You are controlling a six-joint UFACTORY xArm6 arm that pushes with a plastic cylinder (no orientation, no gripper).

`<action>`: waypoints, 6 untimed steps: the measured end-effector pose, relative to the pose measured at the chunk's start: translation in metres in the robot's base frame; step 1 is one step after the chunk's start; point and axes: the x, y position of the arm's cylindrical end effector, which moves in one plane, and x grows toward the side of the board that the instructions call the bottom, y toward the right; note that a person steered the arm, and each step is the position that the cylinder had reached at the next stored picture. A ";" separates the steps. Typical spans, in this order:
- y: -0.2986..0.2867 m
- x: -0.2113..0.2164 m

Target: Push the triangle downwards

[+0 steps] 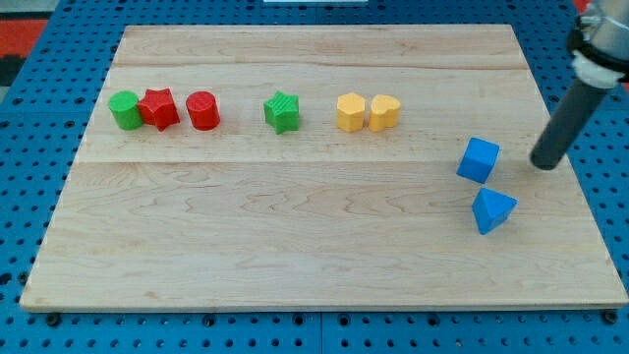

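Note:
The blue triangle block (493, 210) lies near the board's right edge, below the middle. A blue cube (479, 159) sits just above it and slightly left, a small gap between them. My tip (544, 164) is to the right of the blue cube, above and to the right of the triangle, touching neither. The dark rod rises from it to the view's top right corner.
A row runs across the upper board: green cylinder (125, 109), red star (159, 108), red cylinder (203, 110), green star (282, 112), yellow hexagon (351, 112), yellow heart-like block (384, 112). The wooden board (295, 246) lies on a blue pegboard.

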 end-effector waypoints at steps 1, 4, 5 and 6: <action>-0.030 0.006; -0.071 0.034; -0.069 0.055; -0.069 0.074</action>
